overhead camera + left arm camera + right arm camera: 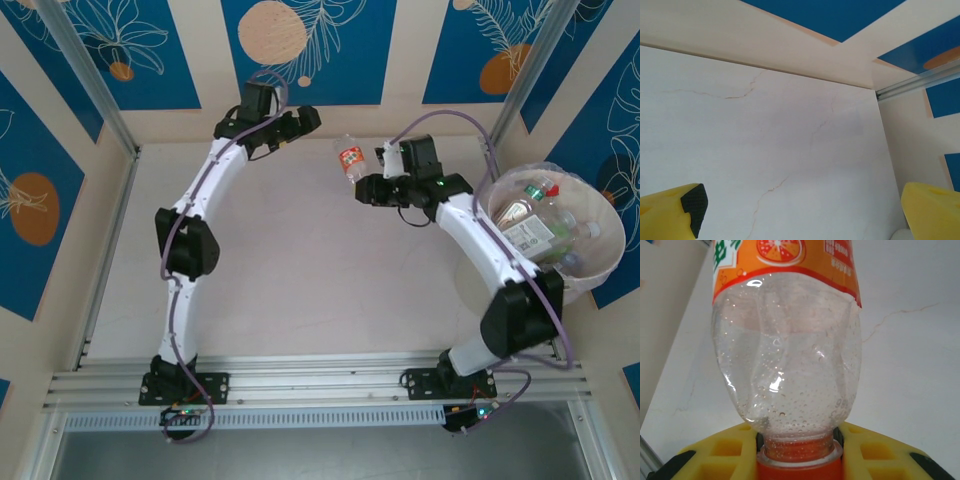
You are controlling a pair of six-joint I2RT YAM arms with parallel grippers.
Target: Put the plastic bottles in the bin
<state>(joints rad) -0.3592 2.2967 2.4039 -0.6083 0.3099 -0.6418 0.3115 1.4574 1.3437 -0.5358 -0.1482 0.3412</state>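
Note:
A clear, dented plastic bottle (790,365) with an orange label and orange cap is held by its neck between the yellow fingers (875,455) of my right gripper (799,452), which is shut on it. From above, this bottle (351,160) sticks out toward the back wall from the right gripper (368,186), left of the bin. The bin (598,268), a round translucent white bucket, stands at the right edge and holds several bottles (528,226). My left gripper (303,120) is at the back wall, open, with bare table between its fingers (675,212).
The right arm's forearm (480,240) crosses in front of the bin's left rim. The back wall (765,35) and a metal corner rail (920,82) are close ahead of the left gripper. The pale table (300,270) spreads between the two arms.

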